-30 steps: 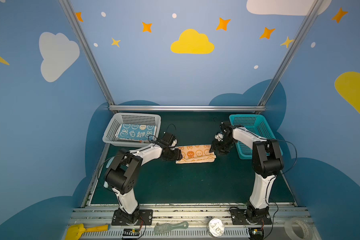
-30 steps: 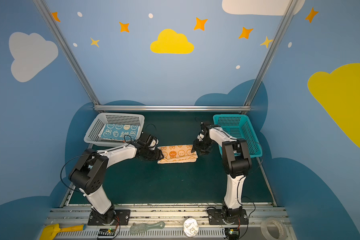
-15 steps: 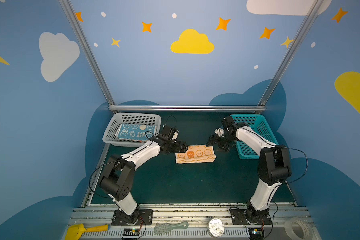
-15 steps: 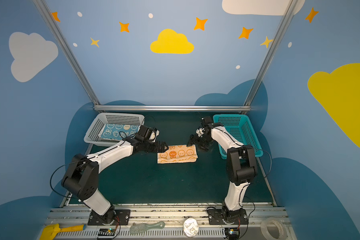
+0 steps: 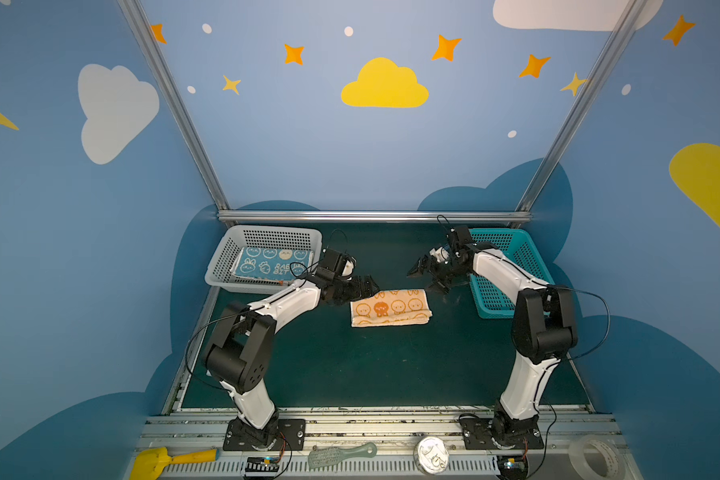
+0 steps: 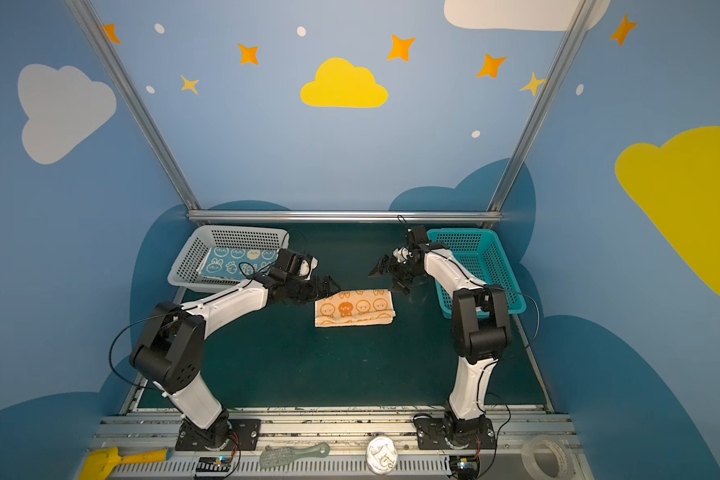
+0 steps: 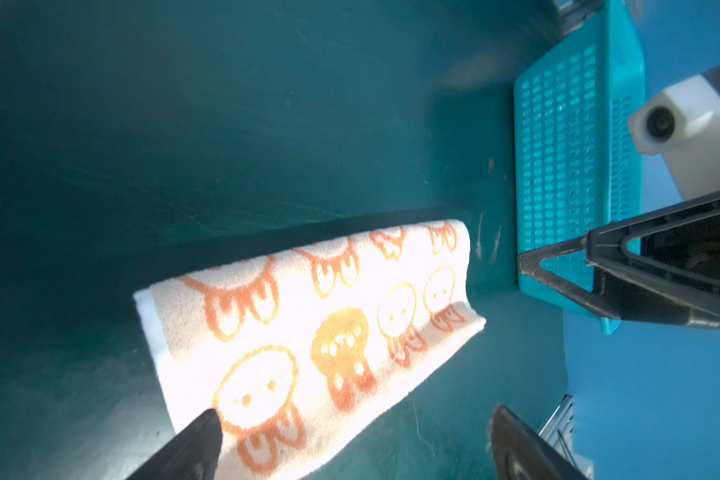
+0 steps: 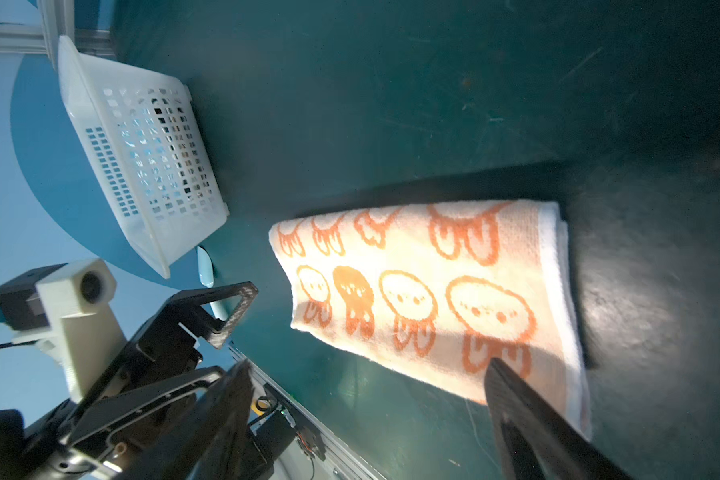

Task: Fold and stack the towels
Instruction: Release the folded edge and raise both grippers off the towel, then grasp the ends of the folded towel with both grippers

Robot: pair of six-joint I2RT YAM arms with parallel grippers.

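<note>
Plainly, the blue towel [image 5: 267, 266] reads "RABBIT", while left end effector [image 5: 368, 286] and right end effector [image 5: 421, 281] stand spread.

Left hand [image 5: 368, 286]: jaws spread wide, empty, arm reaching inward. Right hand [image 5: 420, 281]: likewise, jaws apart, empty.

Dark green table mat [image 5: 350, 365] has a folded orange towel [image 5: 389, 308] lying flat mid-table. White basket [image 5: 222, 262] sits far left, teal basket [image 5: 528, 259] far right, both apart from the towel.
</note>
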